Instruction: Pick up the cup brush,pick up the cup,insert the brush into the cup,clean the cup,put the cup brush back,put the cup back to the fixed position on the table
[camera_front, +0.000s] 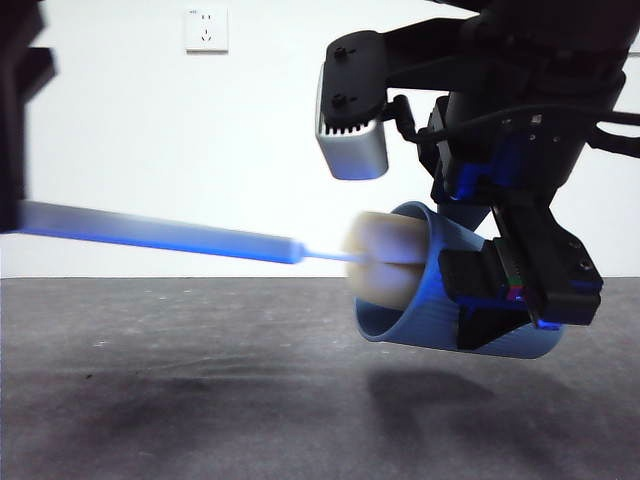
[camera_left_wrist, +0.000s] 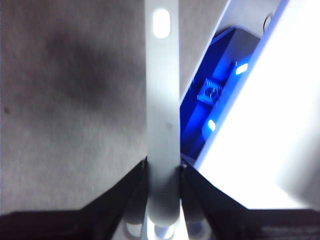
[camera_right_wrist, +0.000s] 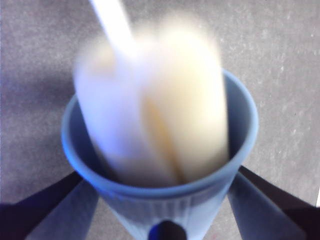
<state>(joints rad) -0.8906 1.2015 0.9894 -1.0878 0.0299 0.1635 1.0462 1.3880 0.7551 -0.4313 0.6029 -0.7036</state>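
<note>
My right gripper (camera_front: 520, 290) holds the blue ribbed cup (camera_front: 415, 330) tipped on its side above the table (camera_front: 200, 400), mouth facing left. In the right wrist view its jaws press both sides of the cup (camera_right_wrist: 165, 200). The cup brush comes in from the left: its long grey handle (camera_front: 160, 235) is clamped in my left gripper (camera_front: 12, 200) at the picture's left edge. The cream sponge head (camera_front: 385, 265) sits in the cup's mouth, partly inside and blurred (camera_right_wrist: 160, 110). The left wrist view shows the left gripper (camera_left_wrist: 162, 175) shut on the flat handle (camera_left_wrist: 162, 100).
A white wall with a socket (camera_front: 206, 29) stands behind the table. The right arm's silver wrist camera (camera_front: 350, 110) hangs above the cup. Part of a white housing, lit blue (camera_left_wrist: 215, 95) inside, shows beside the handle in the left wrist view.
</note>
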